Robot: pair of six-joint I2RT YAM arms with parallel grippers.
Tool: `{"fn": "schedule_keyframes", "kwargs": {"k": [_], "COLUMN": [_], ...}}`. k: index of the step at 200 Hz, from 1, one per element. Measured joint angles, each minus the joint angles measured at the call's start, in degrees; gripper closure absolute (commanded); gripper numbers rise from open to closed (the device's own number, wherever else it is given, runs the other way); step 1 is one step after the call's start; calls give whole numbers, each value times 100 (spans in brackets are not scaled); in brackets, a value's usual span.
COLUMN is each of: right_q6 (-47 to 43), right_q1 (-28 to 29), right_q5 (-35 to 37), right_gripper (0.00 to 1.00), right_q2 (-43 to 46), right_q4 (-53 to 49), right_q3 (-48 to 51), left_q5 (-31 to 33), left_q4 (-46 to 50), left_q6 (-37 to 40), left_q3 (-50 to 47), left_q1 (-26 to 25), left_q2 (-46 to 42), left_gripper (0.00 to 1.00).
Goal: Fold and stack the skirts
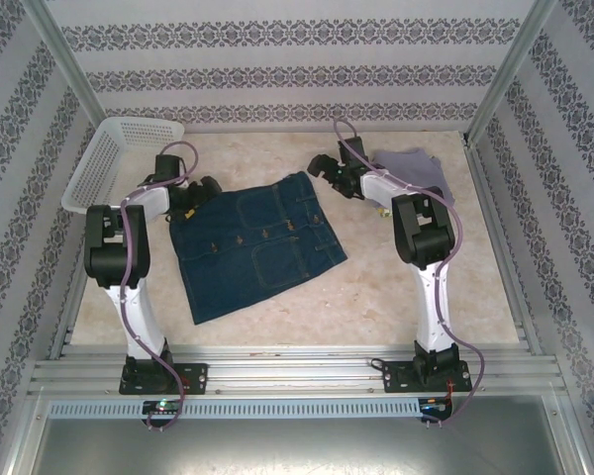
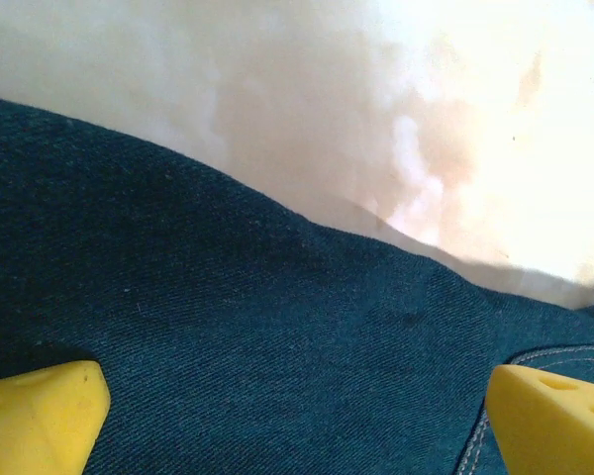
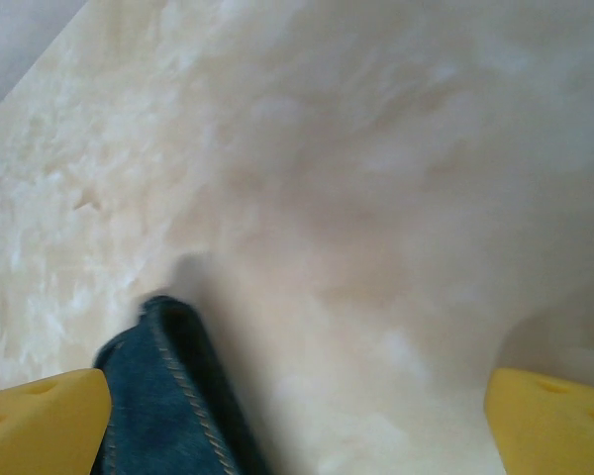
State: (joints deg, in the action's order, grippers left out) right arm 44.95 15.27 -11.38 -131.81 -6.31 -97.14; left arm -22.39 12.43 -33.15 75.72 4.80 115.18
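Observation:
A dark blue denim skirt [image 1: 257, 242] lies spread flat in the middle of the table. My left gripper [image 1: 200, 190] hangs open over its far left corner. In the left wrist view the denim [image 2: 228, 327] lies under the wide-apart yellow fingertips [image 2: 40, 416], with nothing between them. My right gripper [image 1: 323, 168] is open just beyond the skirt's far right corner. That corner [image 3: 163, 396] shows beside the left fingertip [image 3: 40, 421] in the right wrist view, ungripped. A grey-lavender skirt [image 1: 416, 170] lies bunched at the back right, behind the right arm.
A white lattice basket [image 1: 119, 158] stands tilted at the back left against the wall. Patterned walls close in the table [image 1: 406, 297] on three sides. Bare marble-like surface lies right of the denim skirt and in front of it.

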Motion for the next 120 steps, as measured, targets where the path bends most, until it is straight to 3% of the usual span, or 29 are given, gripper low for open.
{"fn": "schedule_keyframes", "kwargs": {"k": [60,97,120], "right_q6": [13,-249,-444], "right_q1": [-70,-190,-232], "right_q5": [-50,44,72], "right_gripper": [2,2,2], "right_q2": [317,1744,2822], "right_q4": [125,61,37], "right_q3": [374,1497,2256], "left_q5": [-201,-50,236], "left_q4": [496,1231,1749], "left_q6": [240,483,610], "left_q3": [2009,3545,3733], "left_q1": [-313,-815,-999], "left_q2": [1281,2114,2068], "left_gripper": [0,0,0]}}
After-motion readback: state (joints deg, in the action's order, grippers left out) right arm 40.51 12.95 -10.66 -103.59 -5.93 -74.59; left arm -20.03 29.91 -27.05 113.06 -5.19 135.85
